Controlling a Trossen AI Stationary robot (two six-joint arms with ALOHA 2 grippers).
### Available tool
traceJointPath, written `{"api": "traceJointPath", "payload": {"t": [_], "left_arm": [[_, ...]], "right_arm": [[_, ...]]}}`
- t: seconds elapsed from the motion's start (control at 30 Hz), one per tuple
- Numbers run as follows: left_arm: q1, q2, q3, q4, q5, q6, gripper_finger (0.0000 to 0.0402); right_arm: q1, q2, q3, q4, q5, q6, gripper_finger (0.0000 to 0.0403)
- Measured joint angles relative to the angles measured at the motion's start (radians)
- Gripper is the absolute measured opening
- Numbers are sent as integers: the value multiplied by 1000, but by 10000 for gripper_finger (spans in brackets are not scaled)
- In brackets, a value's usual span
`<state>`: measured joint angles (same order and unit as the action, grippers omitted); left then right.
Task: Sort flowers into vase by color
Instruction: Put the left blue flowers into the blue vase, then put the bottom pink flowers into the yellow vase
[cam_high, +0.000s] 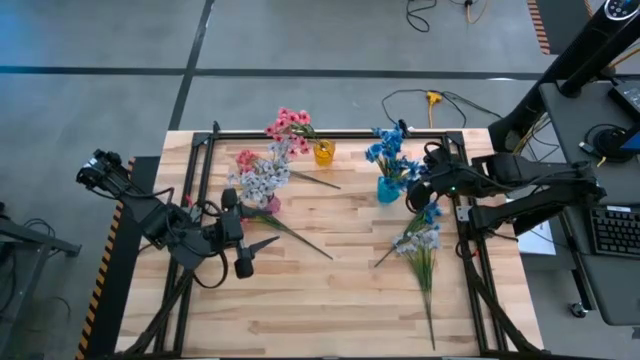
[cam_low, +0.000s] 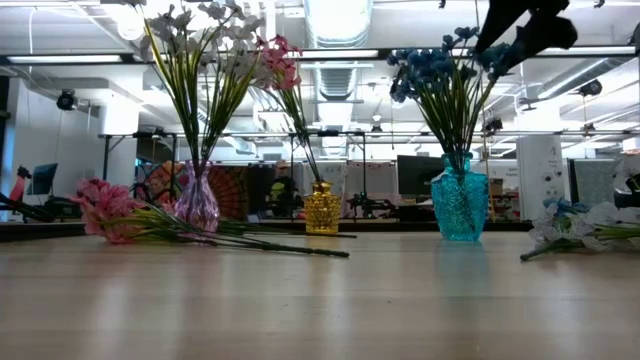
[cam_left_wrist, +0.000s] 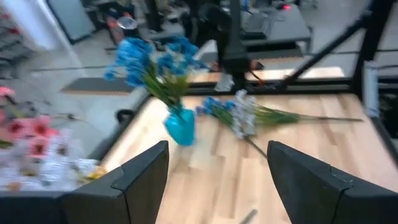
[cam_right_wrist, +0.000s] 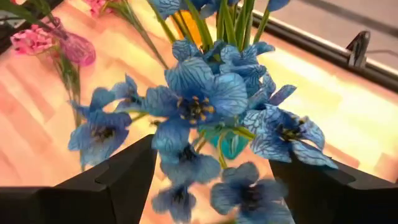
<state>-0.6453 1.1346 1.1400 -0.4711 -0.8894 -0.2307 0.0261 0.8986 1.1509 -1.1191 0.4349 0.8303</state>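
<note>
Reference landmark: the blue vase (cam_high: 388, 190). It holds blue flowers (cam_high: 385, 150).

The right gripper (cam_high: 432, 172) hangs just beside the blue vase, over its blossoms. Its jaws are spread and hold nothing; blue petals fill the gap between the fingers in the right wrist view. A loose bunch (cam_high: 420, 240) of blue and pale sprigs lies flat on the table (cam_high: 340, 300) near the vase, on the right arm's side.

Well apart from the blue vase stand a yellow vase (cam_high: 323, 153) and a pink vase (cam_high: 270, 203); loose pink sprigs (cam_low: 105, 210) lie by the pink vase.

The left gripper (cam_high: 243, 250) waits far across the table, jaws released.

Handling, by judgement: sprigs are light, with thin, springy stems and soft blossoms. Grasp at mid-stem, not the blossoms. Overlapping stems may lift together.
</note>
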Motion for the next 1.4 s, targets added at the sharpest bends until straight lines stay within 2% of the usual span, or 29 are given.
{"api": "traceJointPath", "payload": {"t": [0.13, 0.37, 0.57, 0.67, 0.8, 0.9, 1.0, 1.07, 1.13, 1.3, 1.4], "left_arm": [[0, 11, 0, -45, 77, -61, 255], [0, 38, 0, -189, 134, -168, 255], [-3, 123, 0, -292, 278, -174, 255], [-12, 178, 0, -367, 366, -209, 255], [-19, 231, 0, -476, 536, -344, 255], [-27, 247, 0, -542, 665, -473, 254], [-50, 247, 0, -598, 735, -562, 248], [-77, 233, 0, -610, 738, -567, 242], [-114, 209, 0, -600, 695, -565, 235], [-214, 125, 0, -540, 471, -533, 221], [-267, 82, 0, -514, 359, -498, 218]], "right_arm": [[0, 6, 51, -84, -53, 36, 288], [0, 21, 151, -244, -78, 88, 287], [0, 28, 245, -330, -131, 126, 286], [0, 41, 295, -375, -198, 160, 285], [0, 77, 358, -454, -303, 222, 278], [8, 91, 367, -448, -432, 250, 272], [41, 119, 366, -453, -546, 272, 265], [85, 146, 360, -446, -575, 273, 260], [146, 181, 359, -426, -576, 273, 256], [329, 289, 355, -272, -577, 272, 251], [420, 352, 355, -112, -530, 256, 251]]}}
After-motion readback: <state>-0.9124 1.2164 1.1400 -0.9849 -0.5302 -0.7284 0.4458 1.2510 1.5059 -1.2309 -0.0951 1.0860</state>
